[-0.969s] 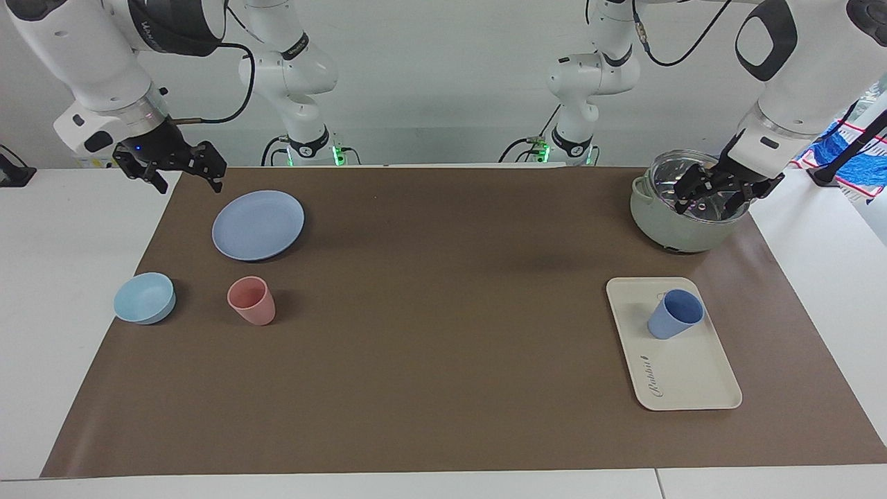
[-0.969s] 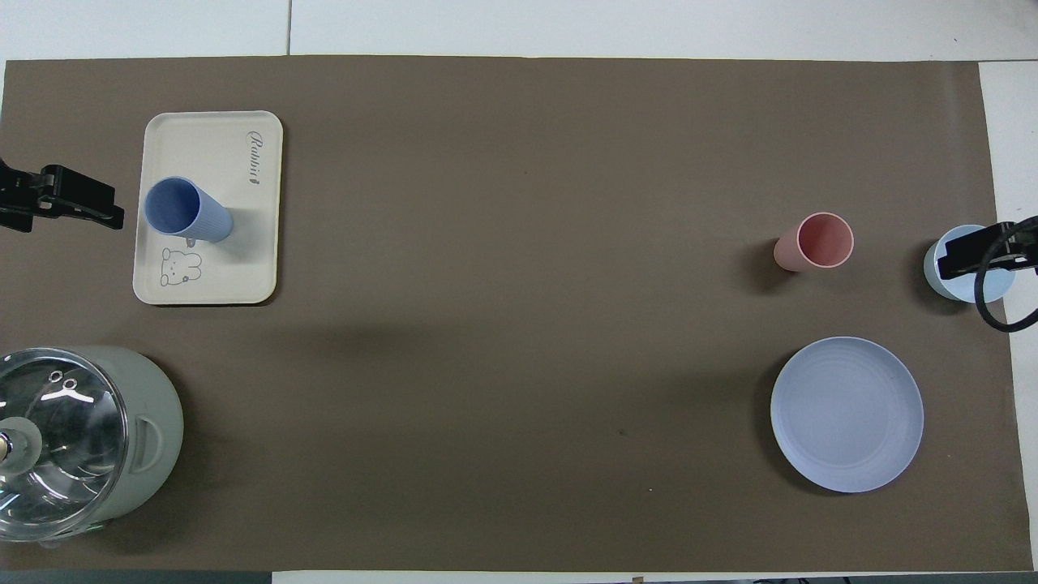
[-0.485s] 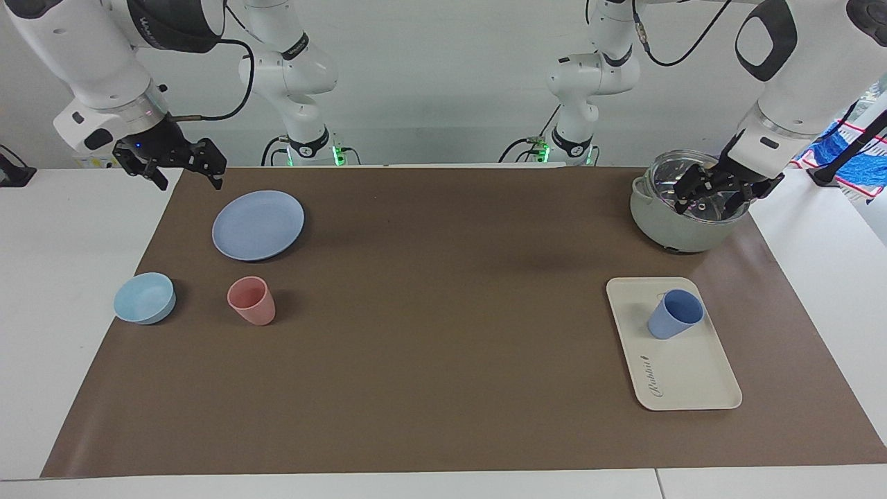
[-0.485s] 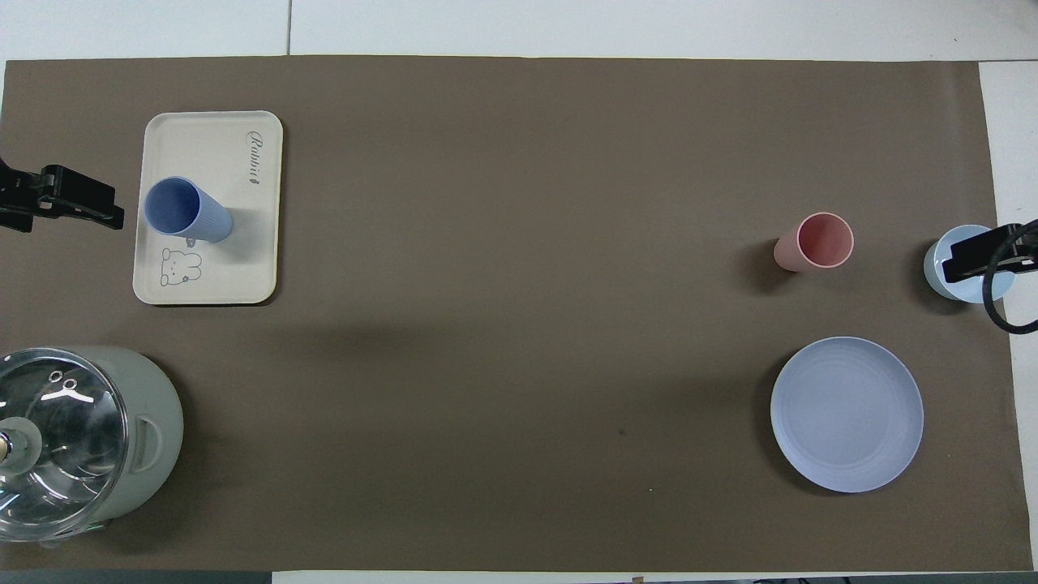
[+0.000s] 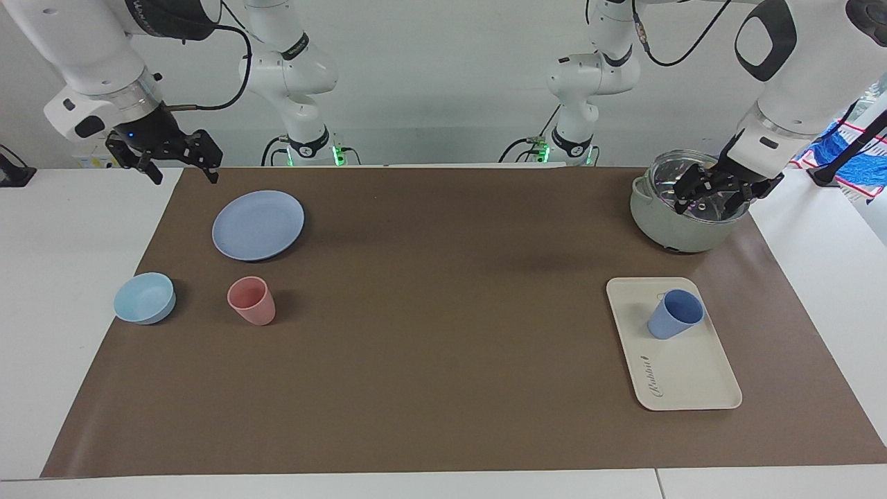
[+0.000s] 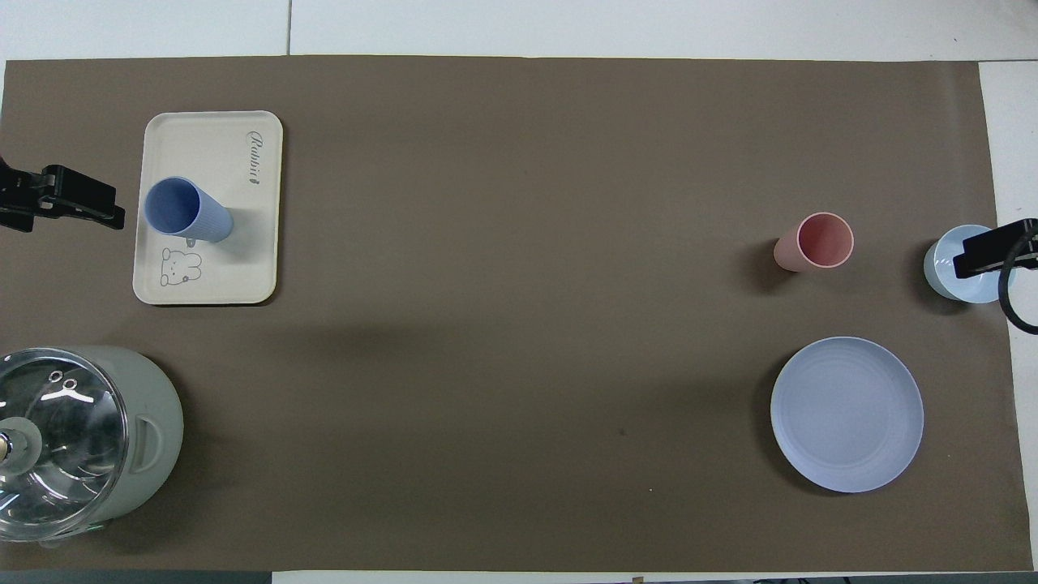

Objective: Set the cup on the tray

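The periwinkle-blue cup stands upright on the cream tray, next to the bear drawing; in the overhead view the cup stands on the tray too. My left gripper is open and empty, up in the air over the lidded pot's side, apart from the cup; one of its fingers shows in the overhead view. My right gripper is open and empty, raised over the mat's edge at the right arm's end, beside the round plate.
A grey-green pot with a glass lid stands nearer to the robots than the tray. At the right arm's end are a round blue plate, a pink cup and a light-blue bowl. A brown mat covers the table.
My right gripper has risen a little. The left gripper, the cup and the tray have not moved.
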